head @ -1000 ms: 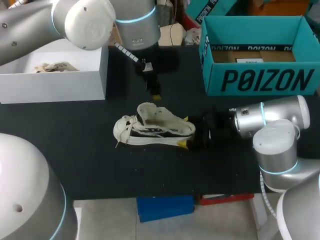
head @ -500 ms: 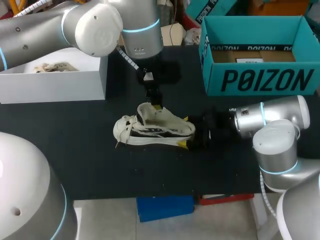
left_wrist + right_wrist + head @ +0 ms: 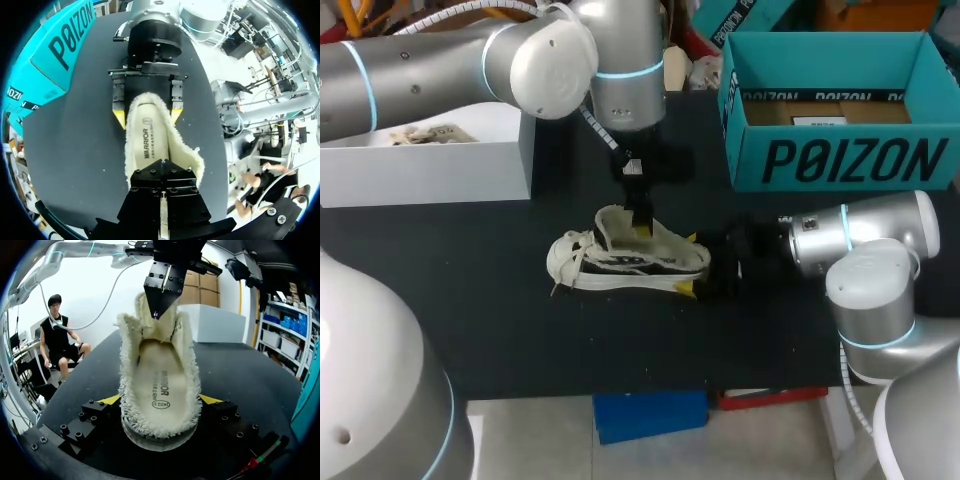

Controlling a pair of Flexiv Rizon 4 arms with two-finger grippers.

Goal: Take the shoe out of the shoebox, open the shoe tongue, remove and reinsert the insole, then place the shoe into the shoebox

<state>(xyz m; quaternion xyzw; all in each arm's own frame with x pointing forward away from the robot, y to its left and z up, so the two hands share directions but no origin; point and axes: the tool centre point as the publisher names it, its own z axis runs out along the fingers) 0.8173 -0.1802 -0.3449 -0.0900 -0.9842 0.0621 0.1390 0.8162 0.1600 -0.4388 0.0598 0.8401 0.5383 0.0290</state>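
You have a flat black table top spanning the whole work area; it also shows as the dark surface in the left wrist view and the right wrist view. On its far left part stands an open rectangular white box with plain, smooth walls, its long side facing you. Inside it lies a small heap of crumpled beige material; you cannot tell what it is. The right wrist view shows the same white box standing on the table's far side.

table: black, matte | white open box: on its far-left part
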